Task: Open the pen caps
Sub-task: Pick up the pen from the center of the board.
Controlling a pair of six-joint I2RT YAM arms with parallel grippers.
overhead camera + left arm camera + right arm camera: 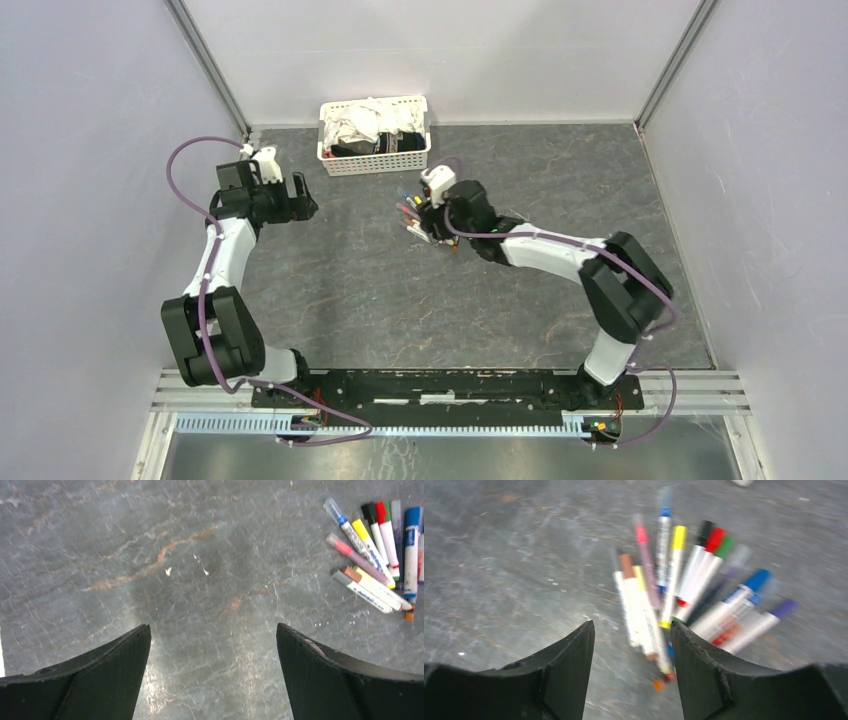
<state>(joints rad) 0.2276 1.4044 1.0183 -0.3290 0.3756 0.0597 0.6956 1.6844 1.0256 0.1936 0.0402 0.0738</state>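
We judge the pens [674,595] light, stiff, slick: pinch mid-barrel, leaving caps [679,536] at twelve o'clock free; right gripper [631,625] hovers half-spread, left gripper [213,626] wide apart, both empty.

I see about ten white-barrelled pens [684,595], lying flat, fanned in one loose bundle on the grey table [499,555], pen caps [679,536] on, yellow, red, green, blue, purple, black, pink
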